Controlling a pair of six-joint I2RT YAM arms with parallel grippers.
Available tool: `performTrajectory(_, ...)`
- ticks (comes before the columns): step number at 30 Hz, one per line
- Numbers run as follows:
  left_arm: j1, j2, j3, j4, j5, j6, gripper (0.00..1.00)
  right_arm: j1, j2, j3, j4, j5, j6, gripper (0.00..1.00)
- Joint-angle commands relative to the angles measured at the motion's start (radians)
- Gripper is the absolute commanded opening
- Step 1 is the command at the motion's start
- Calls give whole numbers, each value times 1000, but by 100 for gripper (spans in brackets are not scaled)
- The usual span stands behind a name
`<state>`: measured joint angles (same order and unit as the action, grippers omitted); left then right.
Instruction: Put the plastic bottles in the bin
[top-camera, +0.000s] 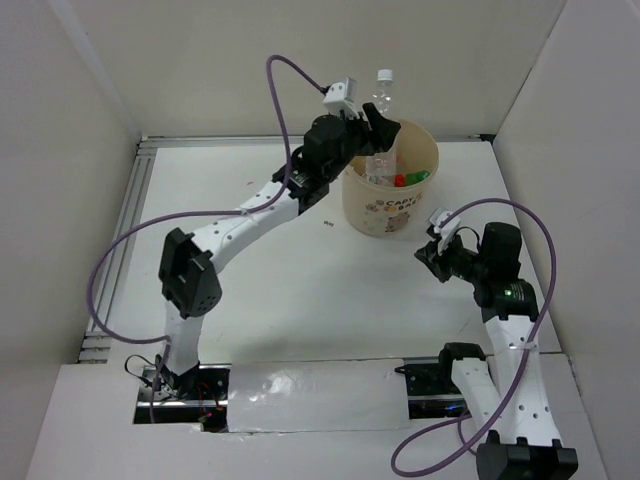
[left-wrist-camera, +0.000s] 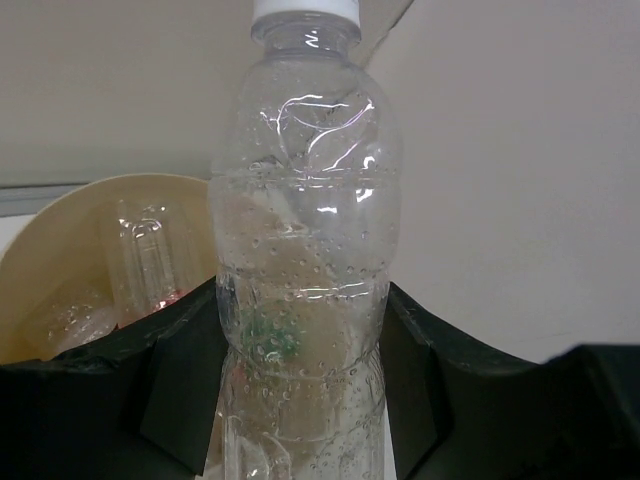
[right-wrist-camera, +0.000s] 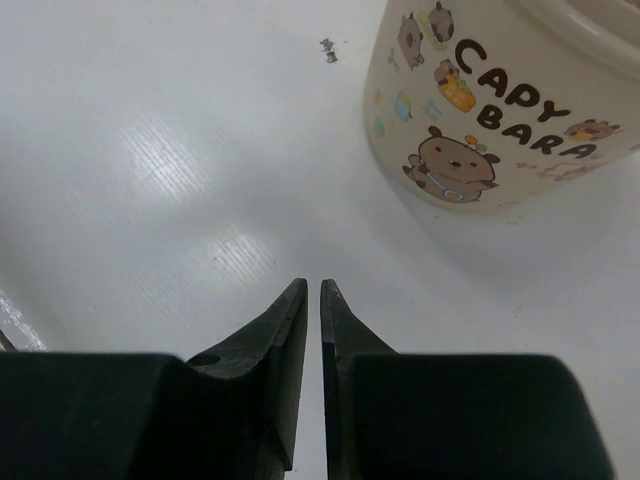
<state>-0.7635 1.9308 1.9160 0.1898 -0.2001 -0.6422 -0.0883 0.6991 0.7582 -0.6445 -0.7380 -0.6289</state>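
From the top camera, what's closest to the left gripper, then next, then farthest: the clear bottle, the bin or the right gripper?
1. clear bottle: held in the left gripper itself, at the bin's far rim.
2. bin: just beneath it, on the side towards the arms' bases.
3. right gripper: farthest, above the table at the bin's near right side.

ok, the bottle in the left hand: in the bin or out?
Out. The clear bottle stands upright and capped, clamped in the left hand above the bin, not released.
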Motion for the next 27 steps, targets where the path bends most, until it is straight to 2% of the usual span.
performTrajectory(1,26,86,104,71,19,-99,2,-10,-39,-8,-17,-20,-22,18)
performTrajectory(2,26,109,141,71,19,-118,2,-10,-39,-8,-17,-8,-22,19)
performTrajectory(4,49,184,219,40,42,-149,6,-10,-39,-17,-17,-8,-22,27)
performTrajectory(6,49,227,265,-24,51,-159,9,-10,-39,-17,-17,-8,-22,41)
performTrajectory(7,49,243,281,-42,77,-149,21,-19,-39,-26,-8,-8,-22,58)
performTrajectory(9,49,266,290,-56,87,-149,42,-19,-39,-26,-7,-8,-9,68)
performTrajectory(10,49,266,281,-68,87,-149,74,-19,-39,-26,3,-8,1,77)
performTrajectory(11,49,266,272,-69,87,-149,74,-19,-39,-26,3,-8,1,77)
performTrajectory(12,49,266,271,-79,96,-149,80,-19,-30,-26,14,-8,1,79)
performTrajectory(14,58,266,271,-88,105,-140,99,-19,-30,-36,23,-8,12,84)
performTrajectory(20,58,229,302,-107,116,-85,100,-19,16,-27,32,2,31,90)
performTrajectory(23,58,131,249,-107,82,-15,100,-28,25,-17,57,38,89,94)
performTrajectory(25,67,41,123,-107,70,33,100,-28,16,-8,103,109,147,97)
performTrajectory(26,67,-10,68,-95,59,83,100,-28,16,-8,124,144,228,100)
performTrajectory(27,67,-120,-56,-95,59,105,100,-28,16,1,144,187,273,100)
